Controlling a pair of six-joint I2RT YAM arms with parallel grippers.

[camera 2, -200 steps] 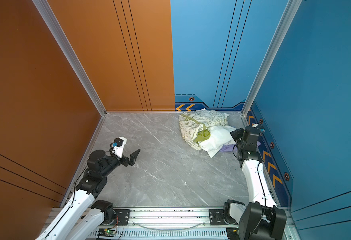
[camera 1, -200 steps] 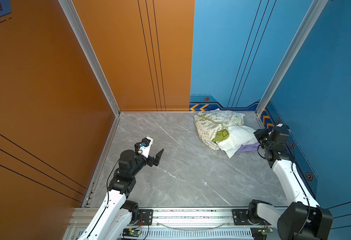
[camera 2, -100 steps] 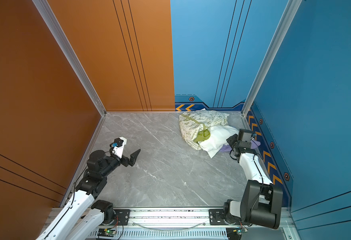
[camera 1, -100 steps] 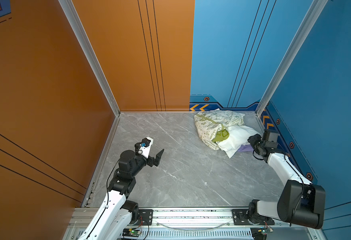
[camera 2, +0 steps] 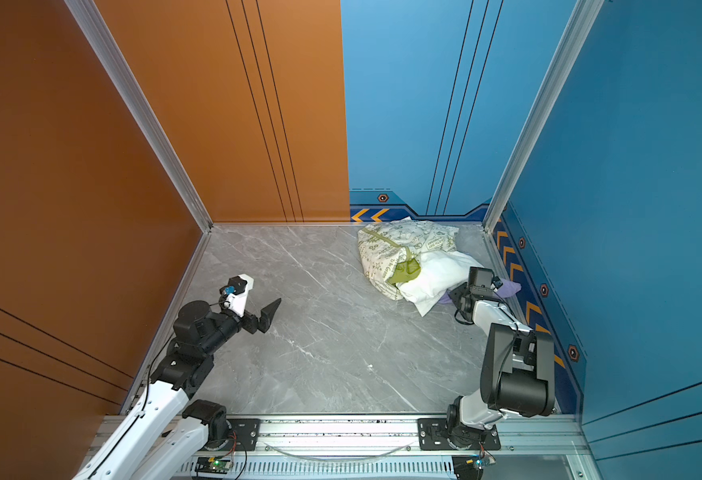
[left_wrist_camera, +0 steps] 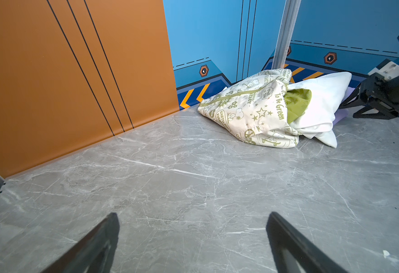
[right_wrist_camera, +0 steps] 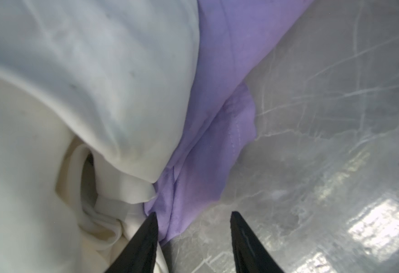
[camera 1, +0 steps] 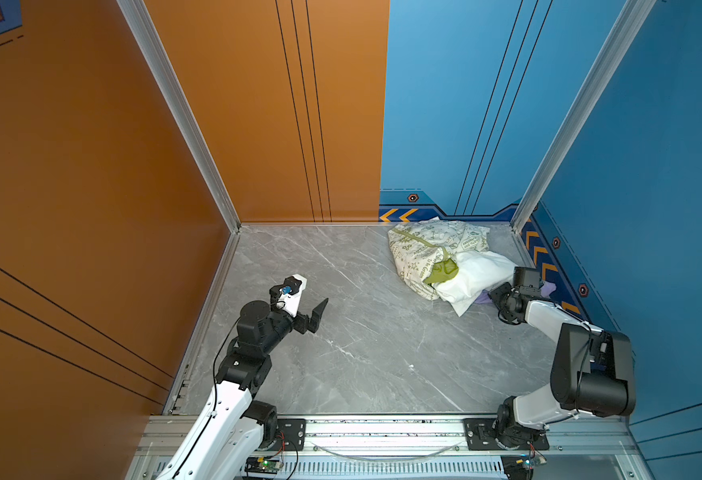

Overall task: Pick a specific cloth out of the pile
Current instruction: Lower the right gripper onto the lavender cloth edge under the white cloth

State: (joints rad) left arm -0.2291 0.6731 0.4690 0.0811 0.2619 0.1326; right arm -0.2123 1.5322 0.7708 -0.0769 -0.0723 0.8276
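Bracketing the lilac cloth (camera 1: 483,298) at its nine o'clock in a top view, the right pincer (right_wrist_camera: 193,214), part-open and empty, is nearer than the open left pincer (left_wrist_camera: 193,214); the strip runs three-to-nine under the pile (camera 1: 419,249) at two o'clock on the counter (camera 1: 341,340).

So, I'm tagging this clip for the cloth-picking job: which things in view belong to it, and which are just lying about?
Belongs: lilac cloth, edge poking from under the pile; right gripper, fingers open at that edge.
Lying about: white cloth, cream printed cloth, olive-green piece; left gripper, open above the table.
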